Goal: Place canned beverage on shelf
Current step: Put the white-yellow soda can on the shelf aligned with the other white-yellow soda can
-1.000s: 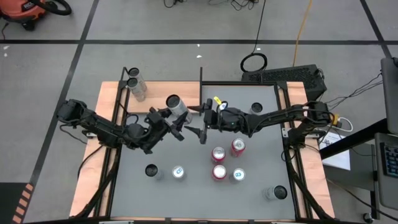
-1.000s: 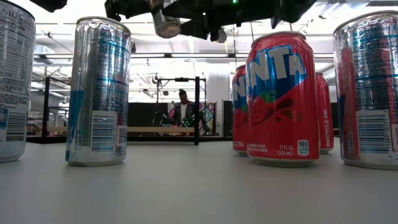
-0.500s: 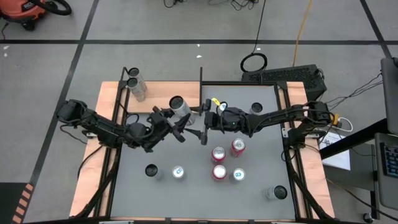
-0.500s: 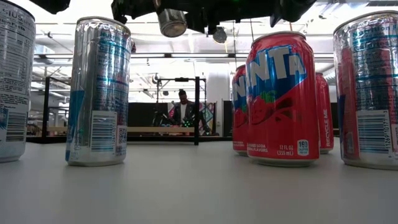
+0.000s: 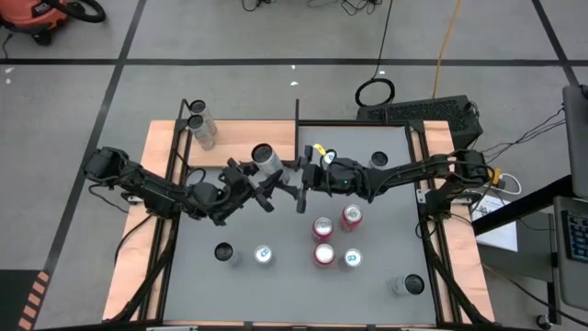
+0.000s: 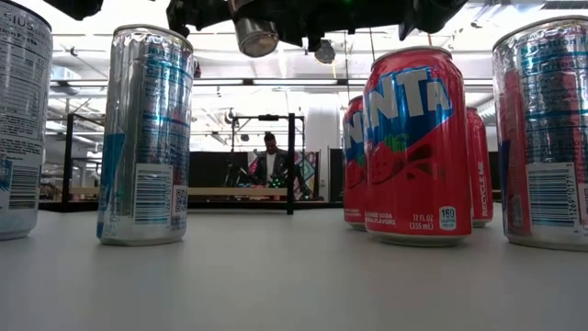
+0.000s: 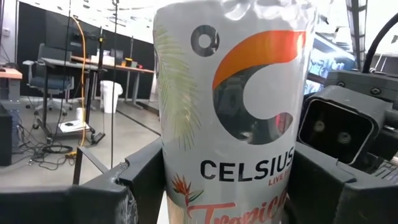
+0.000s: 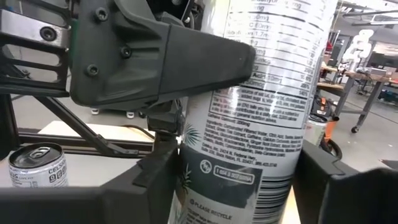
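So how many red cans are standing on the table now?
3, grouped right of centre: left red can, right red can beside it, third red can closest to the low camera. None seems hidden.

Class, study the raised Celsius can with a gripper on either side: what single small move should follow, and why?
Probably the right gripper should finish closing on the Celsius can before the left gripper lets go. The can is held above the table by the left gripper, while the right gripper's fingers flank it, suggesting a handover toward the shelf.
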Robot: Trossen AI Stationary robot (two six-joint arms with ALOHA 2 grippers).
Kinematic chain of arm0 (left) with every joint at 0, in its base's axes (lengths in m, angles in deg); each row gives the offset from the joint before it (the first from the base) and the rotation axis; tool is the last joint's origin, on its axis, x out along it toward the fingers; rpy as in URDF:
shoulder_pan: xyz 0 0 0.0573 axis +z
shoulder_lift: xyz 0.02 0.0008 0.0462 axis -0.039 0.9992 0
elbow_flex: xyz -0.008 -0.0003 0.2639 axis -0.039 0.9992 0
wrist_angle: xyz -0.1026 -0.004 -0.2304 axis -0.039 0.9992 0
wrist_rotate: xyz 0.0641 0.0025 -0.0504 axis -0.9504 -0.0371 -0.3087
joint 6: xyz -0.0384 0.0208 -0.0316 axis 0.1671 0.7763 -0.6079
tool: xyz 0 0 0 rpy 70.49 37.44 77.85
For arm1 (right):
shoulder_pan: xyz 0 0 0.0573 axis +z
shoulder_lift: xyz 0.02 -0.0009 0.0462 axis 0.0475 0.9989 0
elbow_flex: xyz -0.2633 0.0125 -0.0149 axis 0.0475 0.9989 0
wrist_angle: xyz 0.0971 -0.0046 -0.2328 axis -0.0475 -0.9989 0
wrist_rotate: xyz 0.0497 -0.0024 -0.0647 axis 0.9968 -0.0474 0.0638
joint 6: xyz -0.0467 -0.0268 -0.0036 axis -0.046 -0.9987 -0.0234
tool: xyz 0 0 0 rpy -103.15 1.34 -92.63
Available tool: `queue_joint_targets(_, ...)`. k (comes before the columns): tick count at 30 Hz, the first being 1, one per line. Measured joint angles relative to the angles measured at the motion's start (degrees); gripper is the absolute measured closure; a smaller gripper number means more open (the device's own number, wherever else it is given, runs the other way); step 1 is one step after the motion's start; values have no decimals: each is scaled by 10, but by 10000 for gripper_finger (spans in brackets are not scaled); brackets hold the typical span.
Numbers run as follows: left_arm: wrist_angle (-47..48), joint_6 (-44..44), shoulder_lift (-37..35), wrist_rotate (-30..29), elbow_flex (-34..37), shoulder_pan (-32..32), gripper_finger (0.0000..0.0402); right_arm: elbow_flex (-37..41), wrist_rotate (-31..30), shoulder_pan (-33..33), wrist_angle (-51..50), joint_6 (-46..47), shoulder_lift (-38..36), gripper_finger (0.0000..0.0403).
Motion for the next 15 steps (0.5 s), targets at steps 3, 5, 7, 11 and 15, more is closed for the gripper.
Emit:
queue_joint_targets(3,1,0,0,0,0,0,136,0,-5,0,-6,2,0,210)
queue_joint_targets(5,2,-1,0,-1,0,0,136,0,-6,0,-13,10,0,198)
queue_joint_targets(7,4,-1,1,-2,0,0,136,0,-19,0,-20,16,-1,170)
queue_joint_targets(11,-4,-1,1,-14,0,4,137,0,-54,-1,-36,20,2,105)
queue_joint_targets(15,-5,-1,0,-16,0,4,137,0,-51,-5,-40,13,3,73)
